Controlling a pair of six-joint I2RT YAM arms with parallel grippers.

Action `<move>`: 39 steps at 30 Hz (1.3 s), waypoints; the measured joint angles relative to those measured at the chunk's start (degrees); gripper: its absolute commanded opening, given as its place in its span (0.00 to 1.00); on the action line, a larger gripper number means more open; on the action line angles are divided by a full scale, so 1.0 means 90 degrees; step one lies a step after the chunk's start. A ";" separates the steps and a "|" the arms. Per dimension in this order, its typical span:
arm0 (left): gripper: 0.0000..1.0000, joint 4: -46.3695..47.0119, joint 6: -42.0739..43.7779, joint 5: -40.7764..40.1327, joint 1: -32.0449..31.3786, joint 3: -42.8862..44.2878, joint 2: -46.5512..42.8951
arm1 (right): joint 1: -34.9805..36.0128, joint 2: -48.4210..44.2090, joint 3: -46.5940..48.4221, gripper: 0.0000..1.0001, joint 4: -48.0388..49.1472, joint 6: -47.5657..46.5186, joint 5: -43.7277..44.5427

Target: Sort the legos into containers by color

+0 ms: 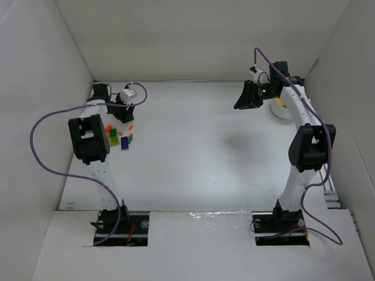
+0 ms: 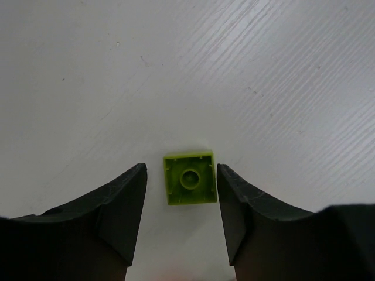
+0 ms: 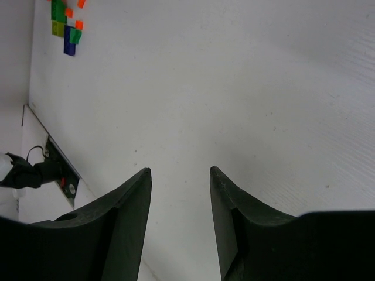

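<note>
At the far left of the tabletop point(image 2: 234, 70), a lime lego point(image 2: 190, 178) lies flat and untouched between the parted fingers point(image 2: 126, 205) of the left end effector point(image 2: 181, 170); light, rigid and slick, it probably needs a square pinch across its flat side walls.

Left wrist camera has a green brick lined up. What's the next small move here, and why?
Probably close the left gripper on the lime green brick. The brick lies flat on the table between the open jaws, with a gap showing on each side, so nothing is gripped yet. It sits slightly nearer one jaw, so a gentle squeeze seems wise.
</note>
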 measured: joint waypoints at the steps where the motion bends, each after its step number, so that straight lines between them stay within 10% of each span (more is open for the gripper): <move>1: 0.44 0.0000 -0.0015 -0.0010 0.0000 0.0066 0.0061 | 0.0000 0.0019 0.0022 0.50 0.0002 -0.0002 0.0010; 9: 0.37 -0.0053 -0.0005 -0.0087 0.0007 0.0170 0.0291 | 0.0000 0.0260 0.0328 0.50 -0.0053 0.0000 0.0044; 17: 0.01 -0.0073 -0.0024 -0.0010 0.0007 0.0182 0.0291 | 0.0036 0.0398 0.0549 0.50 -0.0092 0.0131 -0.0185; 26: 0.00 -0.0109 -0.0648 0.1025 -0.0323 -0.0879 -0.1030 | 0.0262 0.1025 0.0799 0.50 0.0163 0.1593 -0.1834; 39: 0.00 0.1137 -0.2640 0.1994 -0.2431 -0.1749 -0.3337 | 0.1926 0.0964 0.0656 0.50 0.1681 0.3752 -0.1787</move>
